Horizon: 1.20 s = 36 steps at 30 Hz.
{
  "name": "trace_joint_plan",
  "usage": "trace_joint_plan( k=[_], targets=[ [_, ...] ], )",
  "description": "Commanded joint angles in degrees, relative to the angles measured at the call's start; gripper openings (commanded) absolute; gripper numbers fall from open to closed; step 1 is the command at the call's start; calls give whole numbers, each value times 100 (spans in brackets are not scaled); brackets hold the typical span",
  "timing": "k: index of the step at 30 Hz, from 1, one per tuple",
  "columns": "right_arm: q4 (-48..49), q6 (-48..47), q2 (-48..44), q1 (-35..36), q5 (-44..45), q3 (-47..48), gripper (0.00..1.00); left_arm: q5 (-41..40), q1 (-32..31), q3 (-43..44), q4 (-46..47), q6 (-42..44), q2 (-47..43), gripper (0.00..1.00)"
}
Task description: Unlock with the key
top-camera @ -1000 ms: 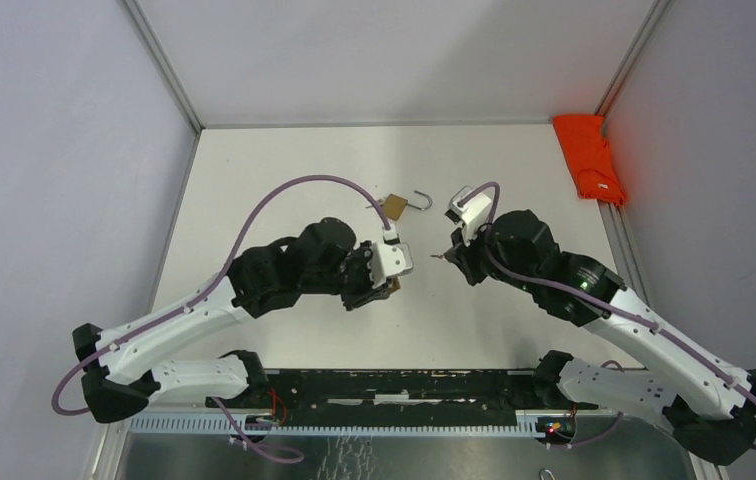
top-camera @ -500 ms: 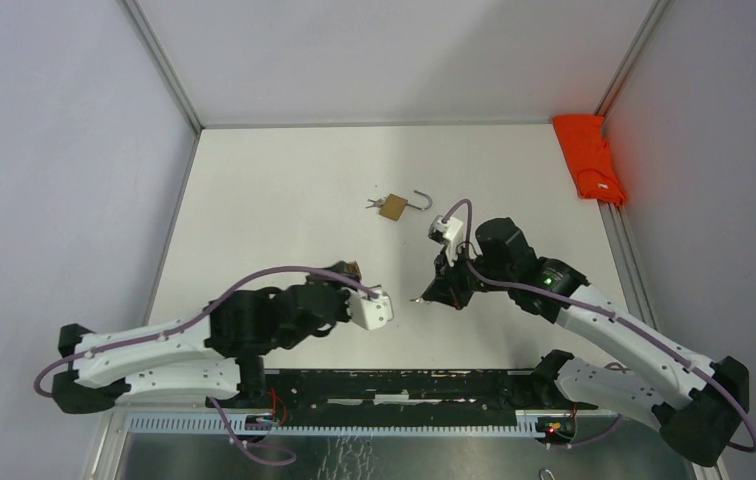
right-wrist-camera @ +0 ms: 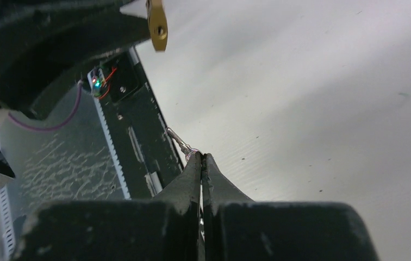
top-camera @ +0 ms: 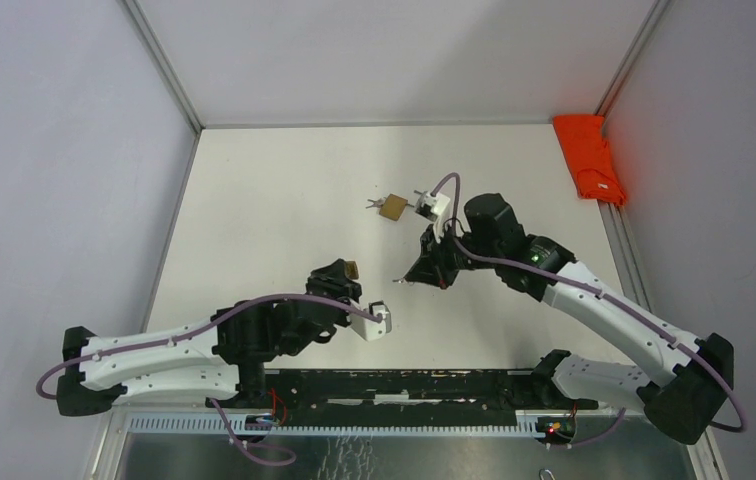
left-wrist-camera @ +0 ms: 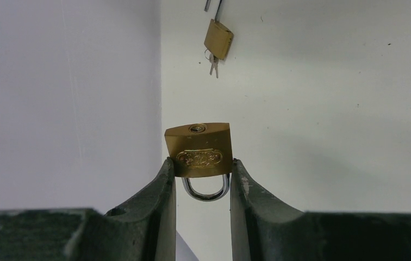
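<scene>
My left gripper [left-wrist-camera: 199,163] is shut on a brass padlock [left-wrist-camera: 198,149], pinching its body from both sides. Its keyhole faces away from the wrist and its steel shackle hangs closed between the fingers. From above, the padlock [top-camera: 351,269] sits at the left gripper [top-camera: 346,275], left of centre. My right gripper [right-wrist-camera: 201,156] is shut on a small silver key [right-wrist-camera: 180,142], whose blade sticks out past the fingertips. In the top view the key [top-camera: 404,279] points left toward the padlock, a short gap away. The right wrist view shows the padlock [right-wrist-camera: 156,24] at the top edge.
A second brass padlock [top-camera: 392,207] with a bunch of keys [top-camera: 372,204] lies on the table farther back, also in the left wrist view [left-wrist-camera: 218,39]. An orange cloth [top-camera: 591,157] lies at the back right edge. A black rail [top-camera: 404,385] runs along the near edge.
The left arm has moved a little to the left with its padlock. The right arm has swung left with the key, its wrist now over the second padlock's shackle.
</scene>
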Motion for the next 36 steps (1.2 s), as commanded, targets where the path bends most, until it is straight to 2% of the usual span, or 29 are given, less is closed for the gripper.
trace_joint_plan(
  k=[1, 4, 11, 16, 24, 29, 36],
  targets=[
    [-242, -204, 148, -15, 644, 530, 0, 114, -40, -67, 509, 589, -130, 2],
    [-395, -288, 345, -13, 839, 711, 0, 274, -39, -64, 602, 619, -145, 2],
    [-576, -449, 732, 53, 1174, 1169, 0, 1254, -32, 533, 226, -101, 107, 2],
    [-697, -488, 768, 501, 1803, 1354, 0, 1843, -31, 955, 7, -775, 484, 2],
    [-1000, -345, 601, 1005, 3260, 1451, 0, 1887, -18, 1112, 31, -1126, 771, 2],
    [-1289, -310, 573, 1139, 3827, 1591, 0, 1826, 80, 993, 48, -1411, 840, 2],
    [-1364, -171, 536, 1246, 3730, 1620, 0, 1634, 305, 1117, -121, -1663, 1111, 2]
  ],
)
